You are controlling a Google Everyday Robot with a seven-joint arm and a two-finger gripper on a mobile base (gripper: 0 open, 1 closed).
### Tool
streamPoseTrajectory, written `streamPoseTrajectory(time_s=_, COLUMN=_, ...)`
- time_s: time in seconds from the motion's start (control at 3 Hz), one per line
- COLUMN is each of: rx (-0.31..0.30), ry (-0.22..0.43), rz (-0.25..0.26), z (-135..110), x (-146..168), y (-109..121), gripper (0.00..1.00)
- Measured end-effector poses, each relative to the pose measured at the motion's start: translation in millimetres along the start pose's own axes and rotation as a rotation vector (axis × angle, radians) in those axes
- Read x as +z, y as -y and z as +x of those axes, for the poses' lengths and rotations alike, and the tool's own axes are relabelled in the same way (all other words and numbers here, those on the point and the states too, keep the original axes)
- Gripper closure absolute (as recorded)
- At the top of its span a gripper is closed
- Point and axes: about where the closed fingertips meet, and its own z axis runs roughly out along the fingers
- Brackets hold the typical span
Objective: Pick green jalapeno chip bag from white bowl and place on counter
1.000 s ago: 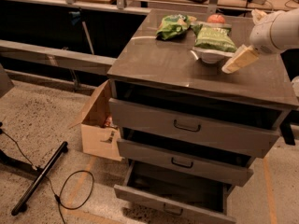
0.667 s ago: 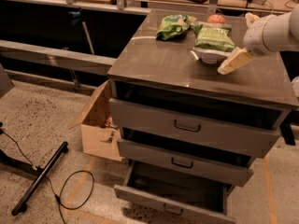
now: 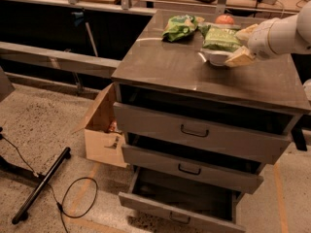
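The green jalapeno chip bag [image 3: 221,38] lies flat across the white bowl [image 3: 214,58] at the back right of the counter [image 3: 194,74]. My gripper [image 3: 241,44] reaches in from the right on a white arm and is at the bag's right end. It is open, with one pale finger [image 3: 237,58] low beside the bowl's rim and the other [image 3: 245,31] higher, at the bag's far edge. The bag's right end lies between them; I cannot tell whether they touch it.
A lime-green bag [image 3: 179,27] and a red-orange fruit [image 3: 224,19] lie behind the bowl. The cabinet's bottom drawer [image 3: 180,208] is pulled open. A cardboard box [image 3: 101,130], a black stand [image 3: 41,186] and a cable [image 3: 77,198] are on the floor to the left.
My gripper has moved from the bowl's front right side down and in towards the bag's right end. The bag and bowl have not moved.
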Motion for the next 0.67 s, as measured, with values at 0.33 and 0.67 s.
streamPoseTrajectory(time_s=0.33, rx=0.003, ry=0.019, rz=-0.025, z=-2.4, x=-0.3, y=-1.7, gripper=0.64)
streamPoseTrajectory(time_s=0.67, rx=0.065, ry=0.057, rz=-0.017, z=-5.4, x=-5.3, y=6.6, gripper=0.87)
